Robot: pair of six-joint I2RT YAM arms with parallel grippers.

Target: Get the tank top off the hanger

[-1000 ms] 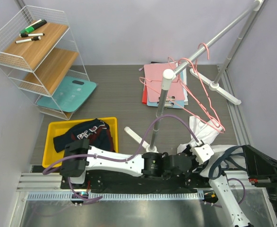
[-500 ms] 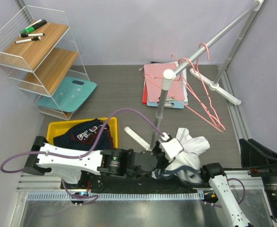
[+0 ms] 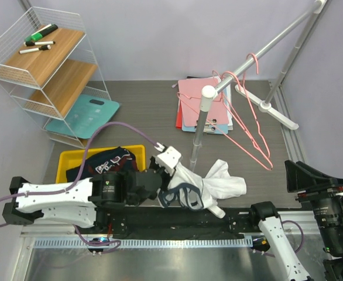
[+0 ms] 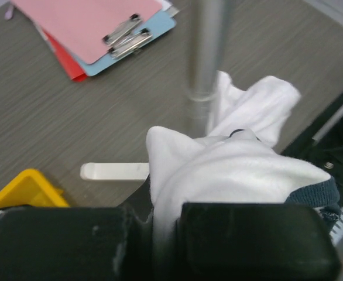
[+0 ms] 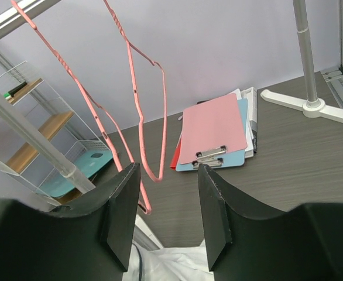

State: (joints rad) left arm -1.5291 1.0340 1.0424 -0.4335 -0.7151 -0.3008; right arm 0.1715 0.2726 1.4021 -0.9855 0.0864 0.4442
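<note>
1. Above the table in front of the rack, the tank top [image 3: 212,186] hangs from the left gripper. It is free of the pink hanger [image 5: 133,93], which hangs bare on the rail.
2. The left gripper [image 3: 172,168] is closed tight on one end of the white cloth. Its wrist view shows the fabric pinched between the fingers.
3. The right gripper [image 5: 168,175] stands about half open with nothing between its jaws, well apart from the garment.
4. I judge the removal itself is done, and what remains is to put the garment down cleanly.
5. To do this well, the left arm should lower the cloth onto the table before the jaws open.
6. The trailing part hangs just beside the upright pole [image 3: 198,132], so any pull should go away from it.
7. After release, a straight lift should keep the dark-edged strap from catching on a finger.
</note>
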